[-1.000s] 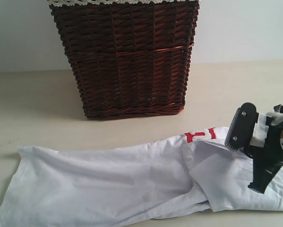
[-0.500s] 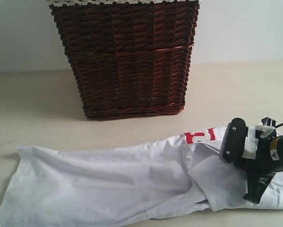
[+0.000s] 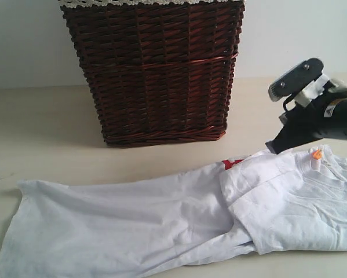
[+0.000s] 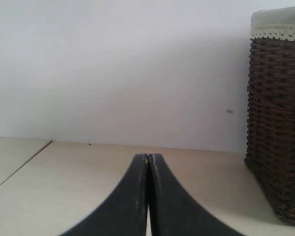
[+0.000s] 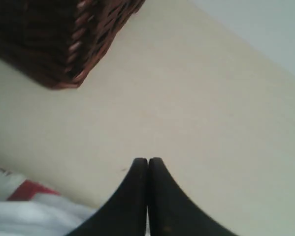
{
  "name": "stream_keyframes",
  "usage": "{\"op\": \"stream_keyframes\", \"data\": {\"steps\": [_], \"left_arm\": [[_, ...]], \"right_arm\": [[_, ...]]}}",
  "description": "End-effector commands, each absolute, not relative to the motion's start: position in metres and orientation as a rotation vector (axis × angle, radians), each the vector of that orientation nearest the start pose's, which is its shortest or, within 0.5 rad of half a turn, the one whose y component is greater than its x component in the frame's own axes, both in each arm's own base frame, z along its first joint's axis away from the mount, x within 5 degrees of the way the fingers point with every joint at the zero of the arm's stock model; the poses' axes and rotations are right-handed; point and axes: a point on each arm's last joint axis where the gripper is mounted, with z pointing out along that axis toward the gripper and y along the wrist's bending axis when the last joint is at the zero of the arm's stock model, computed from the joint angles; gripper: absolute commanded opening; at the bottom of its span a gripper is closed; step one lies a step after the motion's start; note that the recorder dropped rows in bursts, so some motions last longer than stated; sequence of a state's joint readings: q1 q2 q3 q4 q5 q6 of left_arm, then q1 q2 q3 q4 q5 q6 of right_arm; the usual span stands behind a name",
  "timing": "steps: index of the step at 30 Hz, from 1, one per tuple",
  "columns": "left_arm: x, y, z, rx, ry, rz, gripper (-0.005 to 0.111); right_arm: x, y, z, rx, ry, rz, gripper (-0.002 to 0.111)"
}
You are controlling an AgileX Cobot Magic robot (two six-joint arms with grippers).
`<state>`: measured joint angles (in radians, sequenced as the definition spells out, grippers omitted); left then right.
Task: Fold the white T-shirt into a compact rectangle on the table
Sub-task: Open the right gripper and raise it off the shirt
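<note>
T-shirt [image 3: 132, 220] lies stretched along the front of the table [image 3: 40, 133]. Its lower left corner and right end are cut off, and the red lettering [image 3: 231, 164] is almost all hidden under a folded flap. A wicker basket [image 3: 156, 75] stands behind, its top cropped. The right gripper [image 5: 147, 164] hangs by the shirt's far edge, pressed together and empty. The left gripper [image 4: 148, 160], likewise closed and empty, shows only in its wrist view.

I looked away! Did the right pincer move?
Yes. The right pincer rose above the white T-shirt, from below the base of the basket to level with its lower half.
</note>
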<state>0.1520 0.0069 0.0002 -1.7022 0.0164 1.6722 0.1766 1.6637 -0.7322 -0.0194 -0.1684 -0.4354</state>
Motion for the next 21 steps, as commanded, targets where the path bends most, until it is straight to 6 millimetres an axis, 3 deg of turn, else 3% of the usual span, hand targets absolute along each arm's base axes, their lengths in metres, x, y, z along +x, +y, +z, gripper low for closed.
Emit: {"op": "stream_keyframes", "data": {"steps": [1,4,6,7,10,13,15,16,18,21], "left_arm": [[0.056,0.007,0.213,-0.122,1.477,0.082,0.0],[0.056,0.007,0.213,-0.122,1.477,0.082,0.0],[0.056,0.007,0.213,-0.122,1.477,0.082,0.0],[0.056,0.007,0.213,-0.122,1.477,0.082,0.0],[0.056,0.007,0.213,-0.122,1.477,0.082,0.0],[0.056,0.007,0.213,-0.122,1.477,0.082,0.0],[0.056,0.007,0.213,-0.122,1.477,0.082,0.0],[0.056,0.007,0.213,-0.122,1.477,0.082,0.0],[0.056,0.007,0.213,-0.122,1.477,0.082,0.0],[0.056,0.007,0.213,-0.122,1.477,0.082,0.0]], "right_arm": [[0.32,0.025,0.197,-0.587,2.109,-0.221,0.001],[0.315,-0.018,0.194,-0.435,2.288,-0.246,0.017],[0.302,-0.037,0.185,-0.362,2.44,-0.236,0.036],[0.292,-0.048,0.18,-0.327,2.514,-0.234,0.053],[0.272,-0.063,0.175,-0.185,2.557,-0.219,0.084],[0.26,-0.069,0.179,0.001,2.501,-0.187,0.088],[0.247,-0.062,0.178,-0.245,2.621,-0.167,0.086],[0.238,-0.054,0.174,-0.471,2.695,-0.081,0.086],[0.23,-0.045,0.171,-0.753,2.707,0.033,0.086],[0.238,-0.042,0.175,-0.591,2.637,0.088,0.086]]}}
